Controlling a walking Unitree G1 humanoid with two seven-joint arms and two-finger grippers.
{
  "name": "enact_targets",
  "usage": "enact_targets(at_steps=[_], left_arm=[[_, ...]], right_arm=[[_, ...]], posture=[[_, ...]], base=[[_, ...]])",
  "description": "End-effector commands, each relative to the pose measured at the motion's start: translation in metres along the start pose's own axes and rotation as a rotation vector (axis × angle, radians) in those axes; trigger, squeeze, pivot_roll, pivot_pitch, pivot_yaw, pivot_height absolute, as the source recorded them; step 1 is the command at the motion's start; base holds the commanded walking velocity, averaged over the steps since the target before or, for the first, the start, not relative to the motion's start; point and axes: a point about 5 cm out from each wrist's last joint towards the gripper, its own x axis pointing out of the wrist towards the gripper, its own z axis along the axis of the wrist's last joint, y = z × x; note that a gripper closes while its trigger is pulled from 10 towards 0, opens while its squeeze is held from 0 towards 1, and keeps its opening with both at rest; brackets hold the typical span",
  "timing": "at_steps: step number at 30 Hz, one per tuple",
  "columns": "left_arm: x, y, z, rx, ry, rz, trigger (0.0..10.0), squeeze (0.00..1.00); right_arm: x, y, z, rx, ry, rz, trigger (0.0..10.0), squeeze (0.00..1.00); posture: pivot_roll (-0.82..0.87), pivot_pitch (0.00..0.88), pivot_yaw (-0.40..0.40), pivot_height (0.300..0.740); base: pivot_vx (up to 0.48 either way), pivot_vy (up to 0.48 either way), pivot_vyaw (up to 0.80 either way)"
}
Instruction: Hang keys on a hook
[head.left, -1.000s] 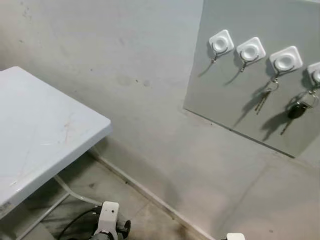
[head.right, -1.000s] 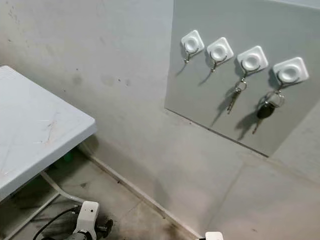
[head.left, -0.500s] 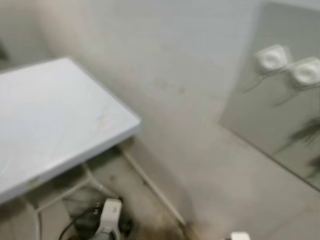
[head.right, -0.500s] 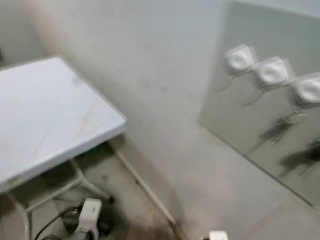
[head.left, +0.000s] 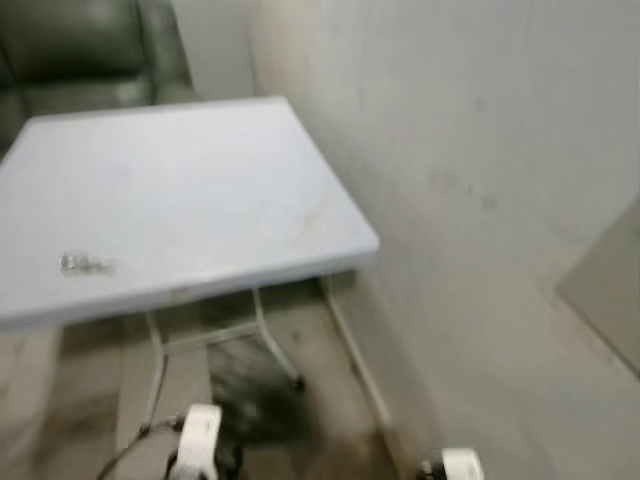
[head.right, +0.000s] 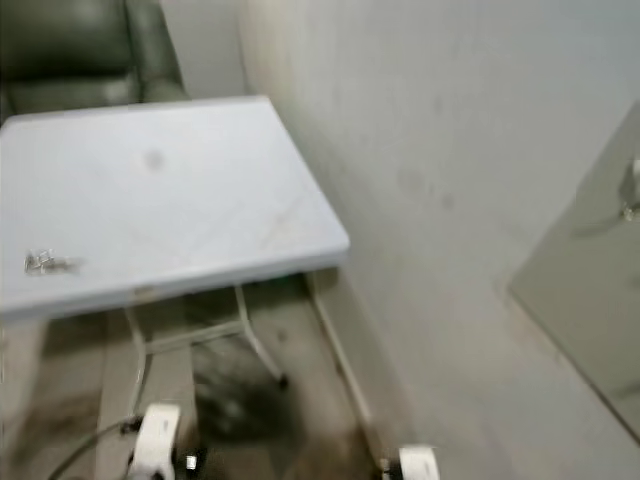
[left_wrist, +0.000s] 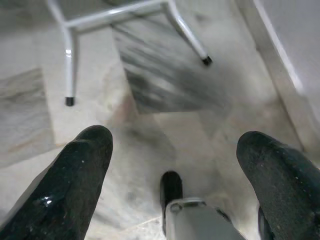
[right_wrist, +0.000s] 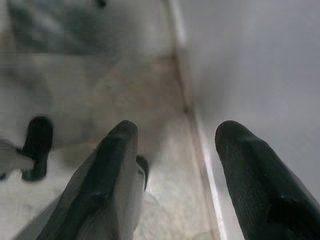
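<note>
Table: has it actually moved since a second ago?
No. The table sits differently in frame, but the wall and floor shifted with it, so the camera turned left; its edge is beside the wall as before.

— Seen low in the head views?
— White moulded wrist housings (head.left: 199, 432), dark cable trailing from the left one.
— And the wrist cameras?
— Long, rounded, matte black fingers (left_wrist: 75, 185), faintly textured.
</note>
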Motion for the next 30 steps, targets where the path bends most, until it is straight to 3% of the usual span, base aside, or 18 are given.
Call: enact_targets(at_steps=[1,16,30], left_arm=[[0.0003,-0.0043,-0.0012,0.003,0.006,-0.007,10.0,0.0],[0.0,-0.0021,-0.0022,-0.027,0.012,0.011,10.0,0.0],[-0.0014,0.0004,-0.0074,-0.052,0.033,0.023,10.0,0.0]], right_arm=[[-0.0012,-0.0058,-0.0036,-0.006,0.016,-0.011,10.0,0.0],[-0.0003,-0.0059,-0.001,0.007,0.012,-0.013,10.0,0.0],[0.0,-0.0059,-0.0001,0.048,0.008,-0.015,10.0,0.0]], posture=[[-0.01,0.0,-0.031,0.74],[0.0,0.0,-0.038,0.74],[0.0,0.0,-0.039,0.74]], base=[[0.0,0.0,0.8],[0.0,0.0,0.8],[0.0,0.0,0.0]])
